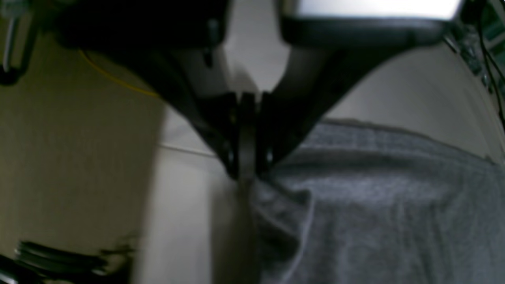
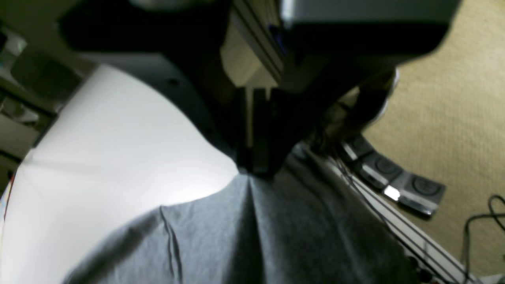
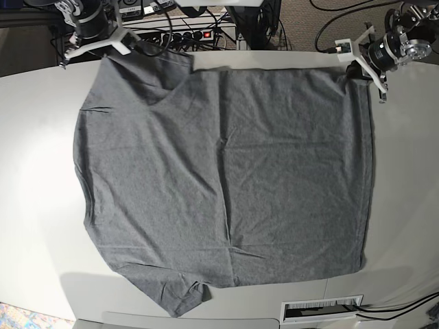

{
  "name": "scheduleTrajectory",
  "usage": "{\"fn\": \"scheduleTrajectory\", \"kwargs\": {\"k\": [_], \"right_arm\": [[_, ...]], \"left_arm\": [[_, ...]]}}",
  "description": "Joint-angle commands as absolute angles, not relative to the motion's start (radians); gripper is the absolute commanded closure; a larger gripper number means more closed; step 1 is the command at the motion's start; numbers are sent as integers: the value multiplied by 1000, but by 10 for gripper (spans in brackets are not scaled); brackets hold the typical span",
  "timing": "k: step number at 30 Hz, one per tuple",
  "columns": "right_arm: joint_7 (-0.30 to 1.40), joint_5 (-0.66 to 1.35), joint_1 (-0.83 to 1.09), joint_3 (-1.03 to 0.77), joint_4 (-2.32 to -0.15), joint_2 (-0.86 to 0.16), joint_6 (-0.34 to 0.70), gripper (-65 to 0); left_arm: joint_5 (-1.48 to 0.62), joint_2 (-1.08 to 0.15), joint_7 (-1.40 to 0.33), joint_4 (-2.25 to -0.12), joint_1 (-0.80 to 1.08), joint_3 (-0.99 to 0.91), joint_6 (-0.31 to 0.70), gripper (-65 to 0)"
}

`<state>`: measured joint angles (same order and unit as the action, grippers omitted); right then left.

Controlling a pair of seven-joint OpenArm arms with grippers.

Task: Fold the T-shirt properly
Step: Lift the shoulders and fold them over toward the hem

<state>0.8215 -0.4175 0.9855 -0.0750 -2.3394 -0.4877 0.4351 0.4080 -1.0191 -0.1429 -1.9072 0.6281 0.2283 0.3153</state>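
T-shirt (image 3: 226,178): grey, spread flat across white bench (image 3: 34,171), filling most of the base view; left hand (image 1: 246,173) pinched on its corner, upper right of that view; right hand (image 2: 256,167) pinched on its edge, upper left.
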Motion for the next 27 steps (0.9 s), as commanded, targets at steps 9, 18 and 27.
{"fn": "scheduleTrajectory", "kwargs": {"k": [9, 18, 27], "right_arm": [[819, -389, 1086, -237, -2356, -521, 426, 0], [753, -380, 997, -305, -2356, -526, 422, 0], [705, -359, 886, -308, -2356, -506, 422, 0]], "left_arm": [[499, -1091, -286, -2051, 754, 226, 234, 0], [591, -1097, -288, -2083, 695, 226, 46, 0], [499, -1077, -242, -2080, 562, 226, 40, 0]]}}
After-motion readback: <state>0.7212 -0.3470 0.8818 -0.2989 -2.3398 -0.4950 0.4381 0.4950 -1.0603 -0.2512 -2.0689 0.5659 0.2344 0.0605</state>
